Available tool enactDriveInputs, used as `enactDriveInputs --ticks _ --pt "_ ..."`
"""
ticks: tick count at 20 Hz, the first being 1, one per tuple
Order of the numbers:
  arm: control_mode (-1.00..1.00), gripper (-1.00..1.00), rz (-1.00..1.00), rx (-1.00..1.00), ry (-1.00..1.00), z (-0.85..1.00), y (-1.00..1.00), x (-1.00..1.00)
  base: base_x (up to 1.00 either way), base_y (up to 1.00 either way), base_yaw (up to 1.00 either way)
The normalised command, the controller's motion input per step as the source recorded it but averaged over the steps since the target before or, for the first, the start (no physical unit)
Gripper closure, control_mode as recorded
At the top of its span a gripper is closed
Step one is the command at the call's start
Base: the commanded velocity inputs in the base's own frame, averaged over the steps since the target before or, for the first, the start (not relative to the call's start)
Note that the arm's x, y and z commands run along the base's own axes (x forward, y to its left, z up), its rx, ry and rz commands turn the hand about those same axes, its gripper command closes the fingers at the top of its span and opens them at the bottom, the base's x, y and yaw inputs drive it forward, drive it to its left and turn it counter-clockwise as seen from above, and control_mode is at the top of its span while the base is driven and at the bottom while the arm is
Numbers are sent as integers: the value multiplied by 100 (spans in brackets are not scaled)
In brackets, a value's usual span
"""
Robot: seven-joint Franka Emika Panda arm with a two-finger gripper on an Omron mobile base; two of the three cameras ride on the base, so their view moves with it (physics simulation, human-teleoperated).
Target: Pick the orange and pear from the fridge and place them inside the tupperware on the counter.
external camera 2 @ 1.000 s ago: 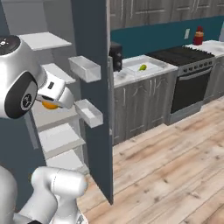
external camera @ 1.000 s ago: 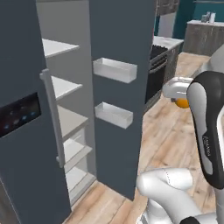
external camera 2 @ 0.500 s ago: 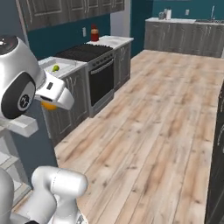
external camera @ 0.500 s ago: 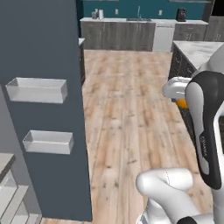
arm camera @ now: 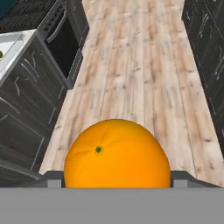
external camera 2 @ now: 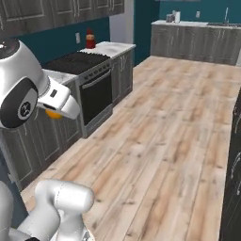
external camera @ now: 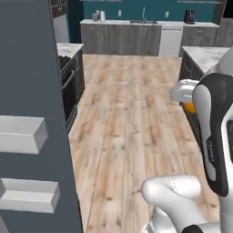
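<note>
My gripper (arm camera: 117, 176) is shut on the orange (arm camera: 117, 154), a round bright-orange fruit that sits low in the hand view. From the base, the orange (external camera: 189, 108) peeks out beside my forearm, also seen as the orange (external camera 2: 52, 114) under the white hand. The fridge door (external camera: 32, 68) stands at the left with two pale bins (external camera: 20, 134). A corner of the pale counter (arm camera: 13, 48) shows left of the oven, with a yellow-green sliver at the frame's edge that may be the pear. I cannot tell the tupperware apart from the counter there.
A black oven (external camera 2: 96, 92) sits in the dark cabinet run (arm camera: 26, 105) on the left. Dark cabinets (arm camera: 205, 48) line the right side. Wide wooden floor (external camera: 132, 113) runs between them to a far counter (external camera: 136, 22). A red bottle (external camera 2: 89, 38) stands past the cooktop.
The whole picture has swung as the base turned: the fridge shelves slid out to the left and the open floor came into view. The orange stays in the gripper.
</note>
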Motion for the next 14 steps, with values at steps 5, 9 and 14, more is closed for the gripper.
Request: enactDriveInputs --ticks 5,9,14 --pt "100 100 0 0 0 0 0 0 90 -52 38" --pt "100 100 0 0 0 0 0 0 96 -50 54" --pt "100 100 0 0 0 0 0 0 96 -48 61"
